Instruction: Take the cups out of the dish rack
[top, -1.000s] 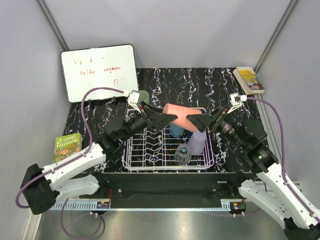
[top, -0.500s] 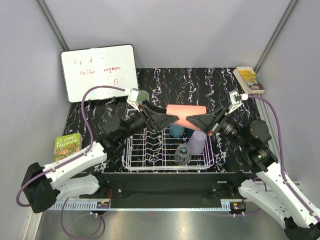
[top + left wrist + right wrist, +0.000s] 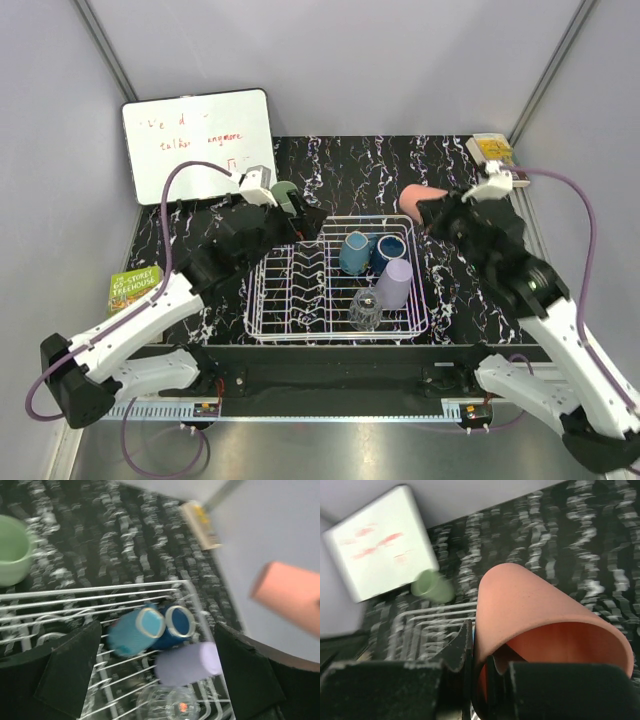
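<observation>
Your right fingers pinch the salmon pink cup by its rim, beyond the dish rack's far right corner. Your left fingers are spread wide and empty. One cup is out and one is in transit. The lavender cup, teal cup, dark blue cup and clear glass remain racked. The green cup stands outside.

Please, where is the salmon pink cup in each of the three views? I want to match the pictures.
Top external: the salmon pink handleless cup is right of centre, beyond the white wire dish rack's far right corner.
Left wrist: it is at the right edge, blurred.
Right wrist: it is large, in the centre.
Shared landmark: the pale green cup, visible in all three views.
</observation>
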`<state>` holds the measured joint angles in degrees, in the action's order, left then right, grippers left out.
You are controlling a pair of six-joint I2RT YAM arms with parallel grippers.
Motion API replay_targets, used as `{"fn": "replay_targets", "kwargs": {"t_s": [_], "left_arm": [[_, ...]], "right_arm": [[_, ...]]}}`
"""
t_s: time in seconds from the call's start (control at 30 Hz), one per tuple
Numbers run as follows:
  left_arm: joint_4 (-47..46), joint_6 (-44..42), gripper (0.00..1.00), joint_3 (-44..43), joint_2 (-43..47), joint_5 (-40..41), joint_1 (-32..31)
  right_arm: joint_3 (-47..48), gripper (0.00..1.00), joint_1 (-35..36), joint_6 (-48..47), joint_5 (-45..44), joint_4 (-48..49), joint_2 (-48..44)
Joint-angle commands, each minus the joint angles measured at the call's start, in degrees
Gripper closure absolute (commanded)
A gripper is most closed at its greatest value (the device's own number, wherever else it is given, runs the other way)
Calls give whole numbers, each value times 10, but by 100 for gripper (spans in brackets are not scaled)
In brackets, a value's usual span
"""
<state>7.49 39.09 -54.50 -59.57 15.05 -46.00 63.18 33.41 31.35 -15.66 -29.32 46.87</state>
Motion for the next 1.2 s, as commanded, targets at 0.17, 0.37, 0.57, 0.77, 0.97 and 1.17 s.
{"fn": "replay_targets", "kwargs": {"t_s": [0.17,0.37,0.57,0.77,0.97,1.17], "left_arm": [[274,74,1,-72,-78,114,1],[283,92,1,-59,-70,106,0],[282,78,1,-50,-60,111,-1],[282,64,1,-53,-88,87,0],[281,68,1,-39,-100,71,0],[281,63,1,-37,-111,72,-1]], "right_arm": [[311,100,-122,-46,-215,-180,367],[538,100,-236,11,-109,-290,604],[672,100,-283,-1,-83,-363,762],[707,100,-305,14,-23,-369,842],[747,100,-308,8,-17,-365,908],[752,89,-311,6,-7,-366,937]]}}
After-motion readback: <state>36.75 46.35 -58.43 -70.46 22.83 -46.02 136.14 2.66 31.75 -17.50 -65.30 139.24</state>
